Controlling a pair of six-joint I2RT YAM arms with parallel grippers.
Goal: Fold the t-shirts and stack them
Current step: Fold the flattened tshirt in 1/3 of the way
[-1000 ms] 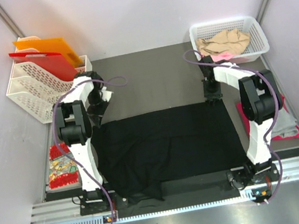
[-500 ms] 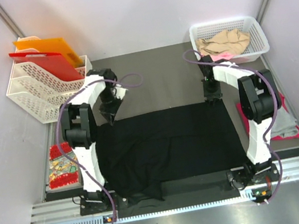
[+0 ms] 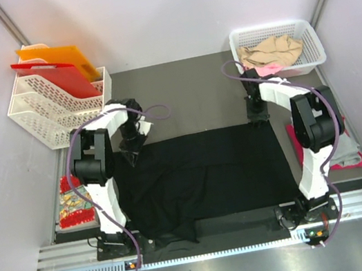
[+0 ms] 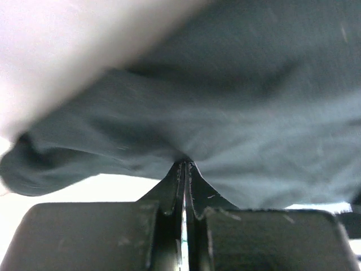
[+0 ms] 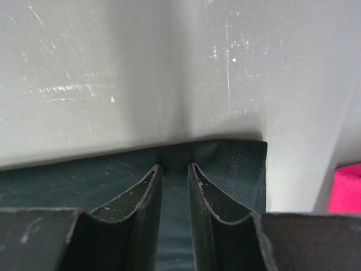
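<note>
A large black t-shirt [image 3: 202,177] lies spread flat across the middle of the table, one sleeve bunched near the front edge. My left gripper [image 3: 130,151] sits at its far left corner. In the left wrist view the left gripper [image 4: 184,165] is shut, with dark cloth [image 4: 237,130] under the tips. My right gripper [image 3: 258,120] is at the far right corner. Seen from the right wrist, the right gripper [image 5: 174,166] stands over the stitched hem [image 5: 237,164], its narrow jaws part open over the black cloth.
A white basket [image 3: 274,26] at the back right holds a beige shirt [image 3: 270,51] and a bit of pink. Magenta and grey shirts [image 3: 341,149] lie at the right edge. A white rack [image 3: 49,106] with red and orange folders stands back left, a red patterned card [image 3: 73,200] in front of it.
My left arm swung right and came down onto the black shirt's far left corner, and its jaws stayed shut. The right arm has stayed put.
</note>
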